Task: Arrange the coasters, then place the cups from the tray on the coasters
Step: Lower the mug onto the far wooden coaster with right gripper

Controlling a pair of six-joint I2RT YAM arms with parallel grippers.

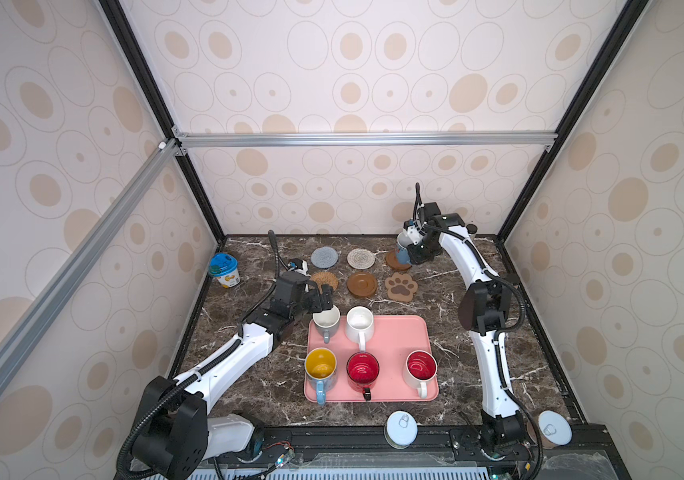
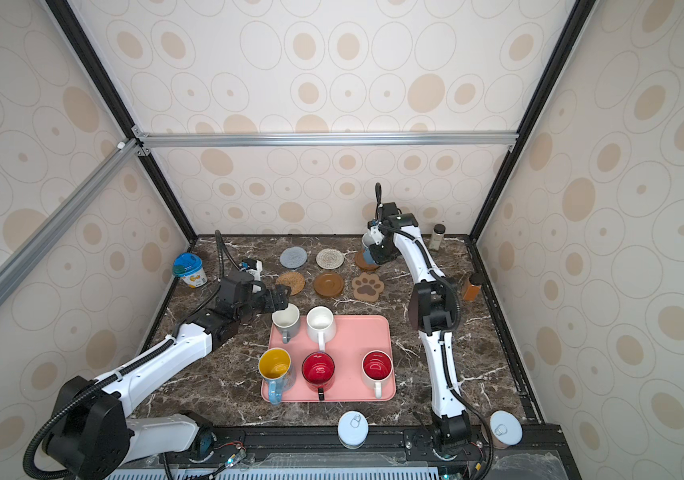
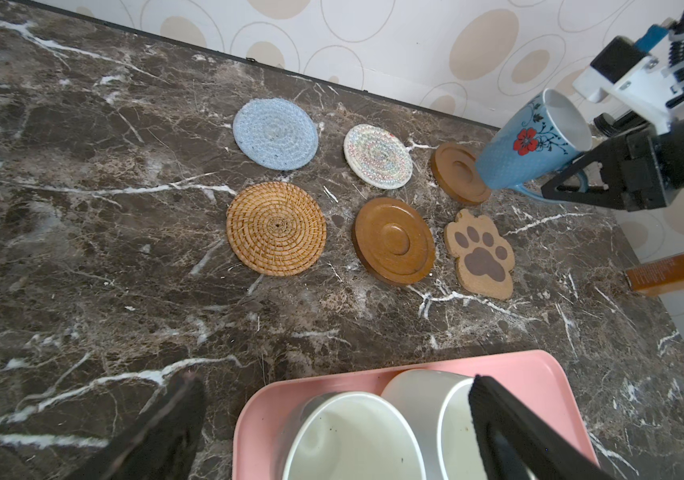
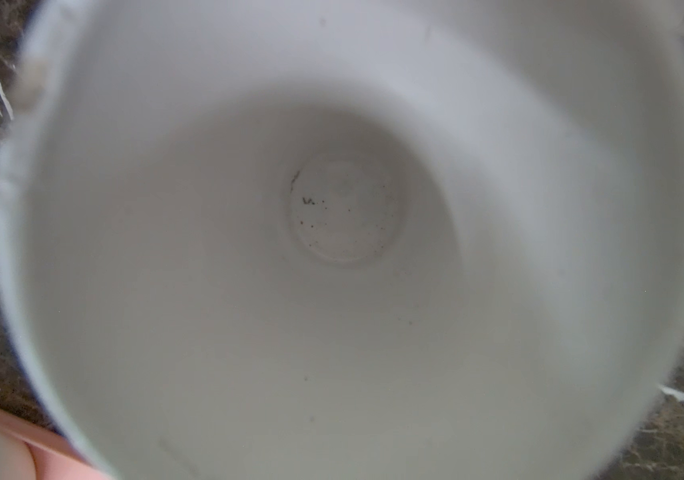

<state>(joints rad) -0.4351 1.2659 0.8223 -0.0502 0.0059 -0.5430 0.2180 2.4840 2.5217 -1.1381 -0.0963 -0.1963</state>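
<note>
1. Left wrist view: the left gripper (image 3: pixel 334 380) hangs spread wide above the grey mug (image 3: pixel 352 436), at the pink tray's (image 3: pixel 539 374) eleven o'clock corner. It should wait, then drop straight down, since the white mug (image 3: pixel 427 390) stands just beside.
2. Six coasters (image 3: pixel 276 227) lie in two rows of three, at twelve o'clock from the tray.
3. The right gripper (image 3: pixel 560 189) is clamped on the handle of the light blue mug (image 3: pixel 527 145). The mug is tilted over the far wooden disc (image 3: pixel 454 170), at the grid's one o'clock corner (contact unclear). Level the mug, ease its base toward nine o'clock onto the recess, lower, then release.
</note>
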